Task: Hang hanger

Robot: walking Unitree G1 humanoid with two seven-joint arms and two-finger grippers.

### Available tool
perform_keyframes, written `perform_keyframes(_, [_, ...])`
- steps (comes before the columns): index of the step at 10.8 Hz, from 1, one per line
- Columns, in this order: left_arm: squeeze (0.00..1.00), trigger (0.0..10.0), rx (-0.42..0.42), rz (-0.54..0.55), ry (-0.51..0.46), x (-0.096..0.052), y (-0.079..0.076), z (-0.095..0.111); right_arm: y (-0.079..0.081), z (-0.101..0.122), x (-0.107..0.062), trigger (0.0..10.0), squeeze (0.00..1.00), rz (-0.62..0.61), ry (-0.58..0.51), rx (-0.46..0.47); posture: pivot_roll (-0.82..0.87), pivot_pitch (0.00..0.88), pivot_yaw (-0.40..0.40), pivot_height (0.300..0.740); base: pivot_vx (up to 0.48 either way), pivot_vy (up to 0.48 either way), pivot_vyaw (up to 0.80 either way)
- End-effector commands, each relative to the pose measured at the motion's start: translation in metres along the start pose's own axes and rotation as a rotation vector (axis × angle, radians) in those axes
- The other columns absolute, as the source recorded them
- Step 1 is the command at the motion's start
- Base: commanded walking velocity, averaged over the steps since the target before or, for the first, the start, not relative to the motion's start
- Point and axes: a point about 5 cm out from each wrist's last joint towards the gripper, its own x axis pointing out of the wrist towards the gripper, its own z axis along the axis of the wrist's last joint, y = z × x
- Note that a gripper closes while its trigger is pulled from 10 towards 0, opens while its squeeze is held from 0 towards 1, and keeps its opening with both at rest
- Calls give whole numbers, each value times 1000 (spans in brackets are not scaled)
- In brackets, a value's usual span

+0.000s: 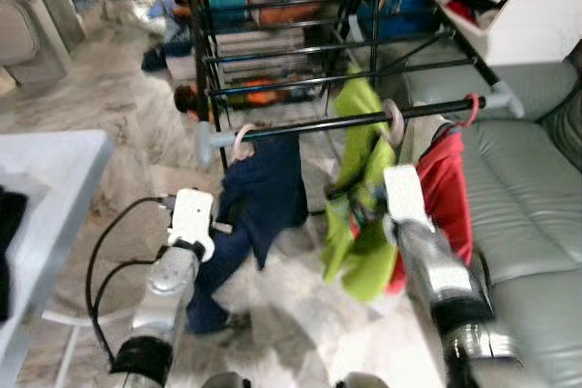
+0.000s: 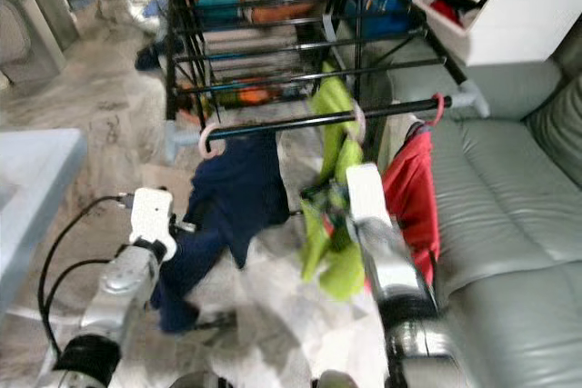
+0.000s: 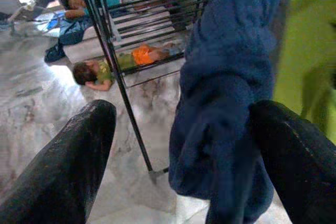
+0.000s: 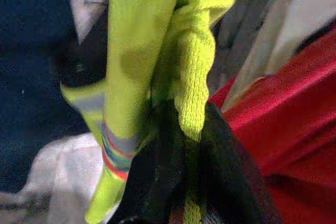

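while my right jaws pinch the green garment, its hanger sits on the rail

because the lime-green garment is already up on the black rail, its pale hanger hook looped over the bar, i judge the hanging itself is nearly or fully done. my right gripper is closed on a fold of that green knit: the wrist view shows cloth pressed between the two dark fingers, with a striped cuff dangling just beside them. i read this hold as a way to steady the garment low down so it hangs straight, not to carry its weight, since the hook seems to bear that.

my left gripper stands wide open with nothing in it, its two black fingers framing the navy garment without touching it. it sits lower and off to the left, near the hem, likely parked out of the way.

three garments share the rail: navy on the left on its own pale hook, green in the middle, the red garment on the right by a red hook, close against the grey sofa. the green one hangs between its neighbours, touching or nearly touching the red.

what i expect remains is to let go of the knit cleanly; the loose weave could snag as the jaws part and tug the hook along the bar.
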Motion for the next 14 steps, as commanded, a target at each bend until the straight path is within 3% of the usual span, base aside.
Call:
perform_keyframes(1, [0,10000,13,-3,2,-1,1,1,-1,21,3,10000,0,13,-51,-9,-34,0,29,740,0,0,0])
perform_keyframes(3, [0,10000,17,-7,2,-3,0,2,0,28,9,10000,0,24,-37,4,-23,0,25,740,0,0,0])
perform_keyframes(4, [0,10000,24,-8,13,-10,3,0,7,32,18,10000,0,60,29,94,16,0,18,740,0,0,0])
perform_keyframes(6, [0,10000,32,2,22,-22,10,-2,19,29,23,10000,0,91,102,161,49,0,14,740,0,0,0])
perform_keyframes(10, [0,10000,45,19,41,-40,16,-2,26,12,23,10000,0,127,189,179,100,13,-6,740,0,0,0])
perform_keyframes(12, [0,10000,38,28,58,-49,17,-1,17,1,23,10000,0,63,228,171,106,35,-3,740,0,0,0])
perform_keyframes(13, [0,10000,28,26,71,-50,17,-1,0,-9,22,10000,0,-32,243,178,94,34,5,740,0,0,0])
perform_keyframes(14, [0,10000,25,22,75,-49,16,-1,-7,-11,21,10000,0,-62,245,186,89,34,10,740,0,0,0])
